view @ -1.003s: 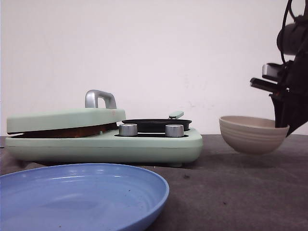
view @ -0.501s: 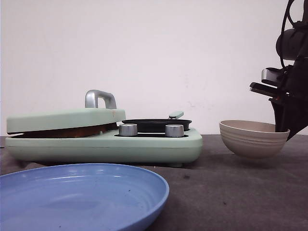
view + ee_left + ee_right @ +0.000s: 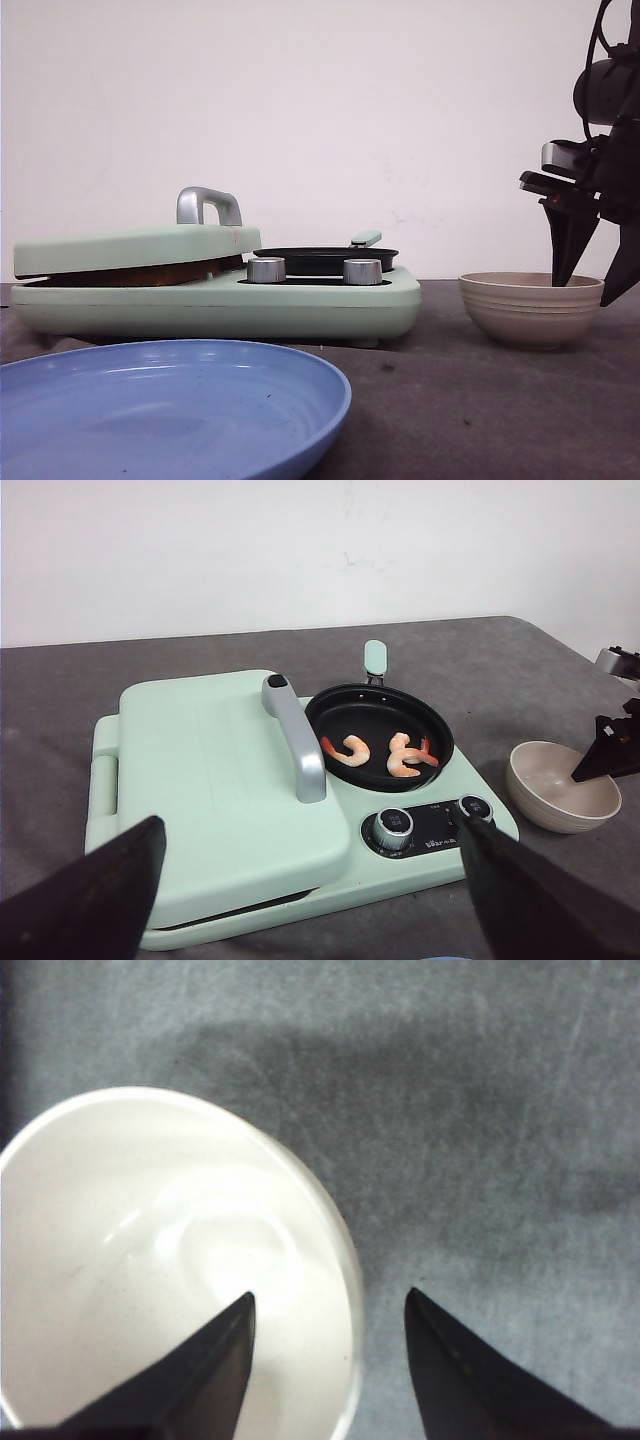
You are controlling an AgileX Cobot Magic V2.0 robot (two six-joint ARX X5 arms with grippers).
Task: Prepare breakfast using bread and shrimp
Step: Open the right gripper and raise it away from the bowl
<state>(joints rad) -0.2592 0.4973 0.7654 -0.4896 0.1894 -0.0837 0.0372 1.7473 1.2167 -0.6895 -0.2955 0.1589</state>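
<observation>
Two pink shrimp (image 3: 350,750) (image 3: 408,757) lie in the black round pan (image 3: 378,736) of the mint-green cooker (image 3: 220,305). The cooker's flat lid (image 3: 215,765) is down, and the bread is hidden. A thin brown strip (image 3: 130,272) shows in the gap under the lid. An empty beige bowl (image 3: 530,310) stands on the table to the right of the cooker. My right gripper (image 3: 330,1295) is open, one finger inside the bowl (image 3: 150,1260) and one outside its rim. My left gripper (image 3: 311,823) is open, high above the cooker's front, holding nothing.
A large blue plate (image 3: 170,405) lies at the near left, in front of the cooker. Two silver knobs (image 3: 267,270) (image 3: 362,272) sit on the cooker's front. A silver handle (image 3: 208,205) rises from the lid. A white wall stands behind the dark grey table (image 3: 470,400).
The bowl has come down from a raised, tilted hold to rest flat on the table. My right gripper's fingers have spread apart and let go of its rim.
</observation>
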